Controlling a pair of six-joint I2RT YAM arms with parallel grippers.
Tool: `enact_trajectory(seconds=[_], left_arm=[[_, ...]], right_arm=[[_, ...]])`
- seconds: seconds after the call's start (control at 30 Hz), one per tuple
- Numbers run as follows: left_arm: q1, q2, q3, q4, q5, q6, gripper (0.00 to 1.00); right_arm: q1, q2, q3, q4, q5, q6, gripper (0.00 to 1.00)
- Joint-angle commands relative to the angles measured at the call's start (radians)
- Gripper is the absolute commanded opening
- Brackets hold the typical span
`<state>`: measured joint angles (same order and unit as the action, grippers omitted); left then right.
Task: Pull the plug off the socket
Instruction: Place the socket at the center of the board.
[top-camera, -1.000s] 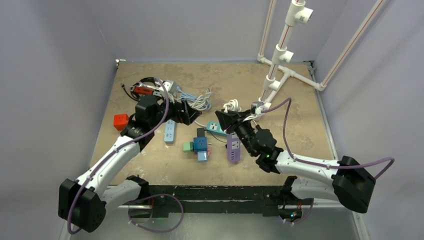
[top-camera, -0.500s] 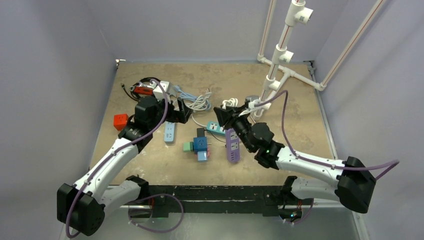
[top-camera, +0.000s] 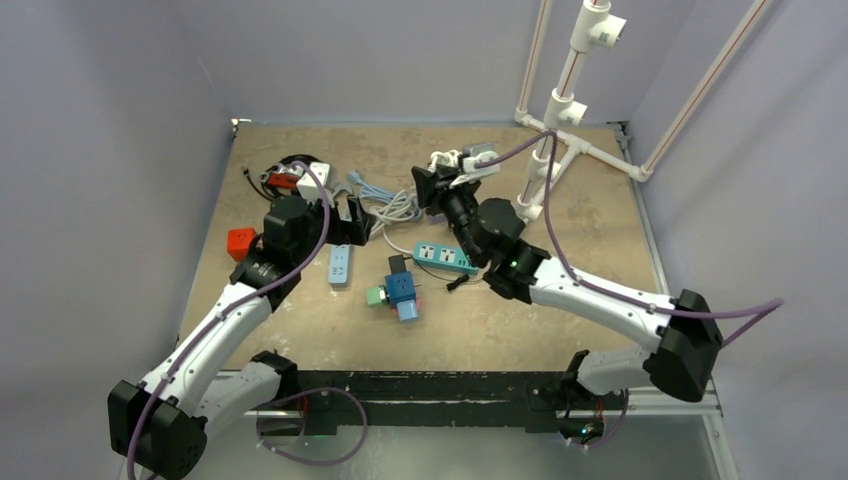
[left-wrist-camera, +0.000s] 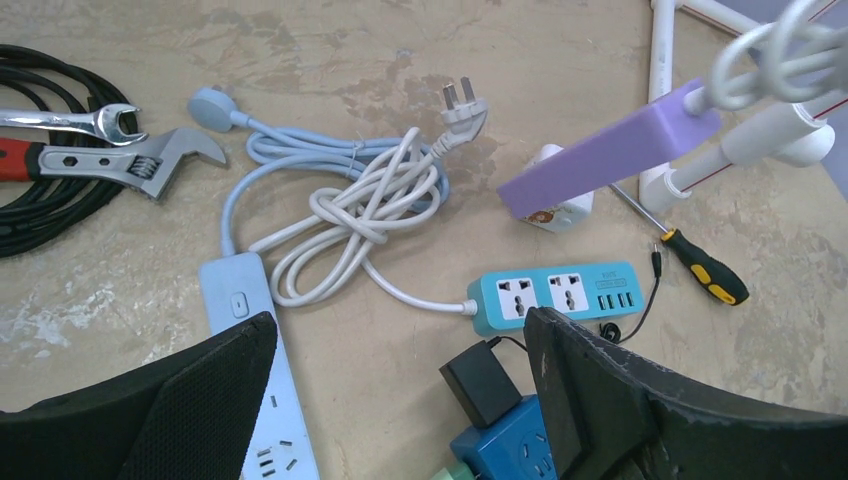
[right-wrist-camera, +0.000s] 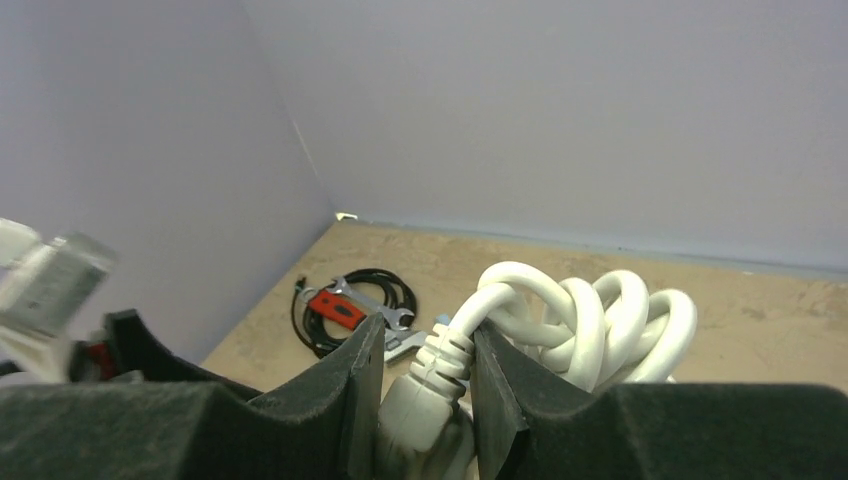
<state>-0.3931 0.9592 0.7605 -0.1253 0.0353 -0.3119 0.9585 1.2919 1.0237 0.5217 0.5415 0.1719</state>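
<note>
My right claw (top-camera: 432, 188) has swung up and away toward the far wall. The purple strip (left-wrist-camera: 610, 150) that lay on the table (top-camera: 560, 250) a moment ago has come up with it. My left claw (top-camera: 355, 220) has hardly moved.

From the top, my right arm hides most of the strip. I only see the white cord (top-camera: 450, 160) bunched by the claw. The left claw hangs over the table near a pale blue strip (top-camera: 340, 265).

From my left wrist, the purple strip hangs in the air, tilted, with the cord looped at its high end. My left claw is spread wide and has nothing in it. Below it lies a teal strip (left-wrist-camera: 555, 297) (not the one I want).

From my right wrist, my fingers (right-wrist-camera: 300, 420) are squeezed tight on the white plug (right-wrist-camera: 415, 400), right where the cord comes out. The cord is a fat knot behind it.

I think the strip hangs by its own cord, which comes out of its end. The strip looks light, hard and smooth, so it could slip. The plug is hard too, which is good for pinching. The cord is soft and bendy, so I should not tug on that. I guess my left claw should take the strip by its long sides, near the cord.
</note>
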Motion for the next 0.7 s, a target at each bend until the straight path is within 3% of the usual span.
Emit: enact_trajectory(seconds=[0.0,0.37,0.67], left_arm=[[0.005,-0.028,0.024,0.01,-0.024,0.017,0.93],[0.006,-0.091,0.014,0.01,-0.098,0.025,0.93],[0.006,-0.086,0.013,0.009,-0.096,0.023,0.94]], right_arm=[[-0.017,0.082,0.016,0.148,-0.06,-0.091,0.0],[-0.021,0.363,0.041,0.202,-0.209,0.014,0.0],[-0.023,0.627,0.201,0.107,-0.305,0.084,0.0]])
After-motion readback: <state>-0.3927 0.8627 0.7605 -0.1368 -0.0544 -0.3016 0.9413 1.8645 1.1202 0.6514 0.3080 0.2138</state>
